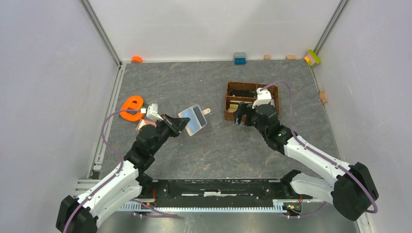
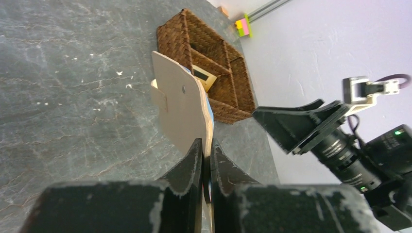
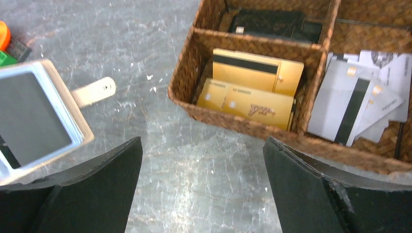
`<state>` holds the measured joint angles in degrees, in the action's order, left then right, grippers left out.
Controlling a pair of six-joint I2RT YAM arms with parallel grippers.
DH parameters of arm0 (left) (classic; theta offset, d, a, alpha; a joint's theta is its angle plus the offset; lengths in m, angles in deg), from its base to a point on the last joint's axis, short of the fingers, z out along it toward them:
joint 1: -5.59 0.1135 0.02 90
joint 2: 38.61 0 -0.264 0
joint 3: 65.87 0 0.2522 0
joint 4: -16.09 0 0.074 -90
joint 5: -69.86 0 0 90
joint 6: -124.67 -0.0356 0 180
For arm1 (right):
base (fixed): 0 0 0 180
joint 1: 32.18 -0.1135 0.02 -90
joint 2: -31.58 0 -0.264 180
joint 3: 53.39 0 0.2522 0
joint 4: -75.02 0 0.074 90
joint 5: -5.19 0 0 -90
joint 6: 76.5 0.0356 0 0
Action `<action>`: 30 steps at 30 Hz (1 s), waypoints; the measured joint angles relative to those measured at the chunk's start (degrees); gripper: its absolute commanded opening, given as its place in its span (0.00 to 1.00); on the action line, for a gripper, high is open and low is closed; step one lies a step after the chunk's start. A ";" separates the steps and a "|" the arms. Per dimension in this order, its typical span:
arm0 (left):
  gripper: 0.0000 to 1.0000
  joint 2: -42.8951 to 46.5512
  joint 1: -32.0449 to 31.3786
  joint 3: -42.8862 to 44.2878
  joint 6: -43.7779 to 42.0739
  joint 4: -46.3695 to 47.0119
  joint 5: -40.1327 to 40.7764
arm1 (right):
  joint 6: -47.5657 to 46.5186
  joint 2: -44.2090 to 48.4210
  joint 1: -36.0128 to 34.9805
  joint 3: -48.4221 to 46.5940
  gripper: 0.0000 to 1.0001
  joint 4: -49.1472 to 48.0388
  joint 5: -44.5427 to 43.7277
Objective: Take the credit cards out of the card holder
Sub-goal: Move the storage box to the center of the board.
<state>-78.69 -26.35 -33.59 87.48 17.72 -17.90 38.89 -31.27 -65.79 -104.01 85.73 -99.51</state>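
Partly done: credit cards [image 3: 257, 73] lying in basket [image 3: 228, 121]; card holder [image 1: 193, 120] clamped in left jaws; right jaws wide, empty; any cards left inside unclear.

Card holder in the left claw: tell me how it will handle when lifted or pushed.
Probably fairly stiff: the card holder juts from the left claw without sagging. Likely light, since an edge pinch carries it. Its glossy sleeve looks slippery; the tab may flop.

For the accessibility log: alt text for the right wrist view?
The right pincer hangs open over the grey table beside a wicker basket holding gold cards and white cards; the card holder shows at left.
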 measured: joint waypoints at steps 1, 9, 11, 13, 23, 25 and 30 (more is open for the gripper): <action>0.02 0.07 0.00 0.00 0.00 0.26 -0.33 | 0.44 0.48 -1.25 0.76 0.98 0.31 -0.74; 0.02 1.14 0.00 -1.05 -0.13 4.68 -1.84 | 2.25 5.99 -2.10 12.90 0.91 -2.43 -4.94; 0.02 1.11 0.00 -1.07 -0.13 4.72 -2.36 | 1.81 6.27 -2.08 13.33 0.82 -2.80 -4.72; 0.02 1.05 0.00 -1.11 -0.15 4.87 -2.40 | 1.53 6.51 -2.08 13.46 0.66 -4.70 -3.82; 0.02 -0.72 0.00 -1.14 -0.87 5.73 -2.80 | 0.59 -1.90 -2.08 14.01 0.37 -11.52 -0.52; 0.02 -0.48 0.00 -1.14 -1.29 5.70 -2.80 | 0.26 -4.57 -2.08 13.88 0.37 -12.44 -0.44; 0.02 0.85 0.00 -1.14 -1.97 5.70 -2.75 | -0.11 -12.52 -1.60 10.86 0.38 -14.51 -0.59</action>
<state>-77.84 -26.35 -34.72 85.52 23.43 -20.65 38.78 -43.80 -67.38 -93.15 71.21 -100.10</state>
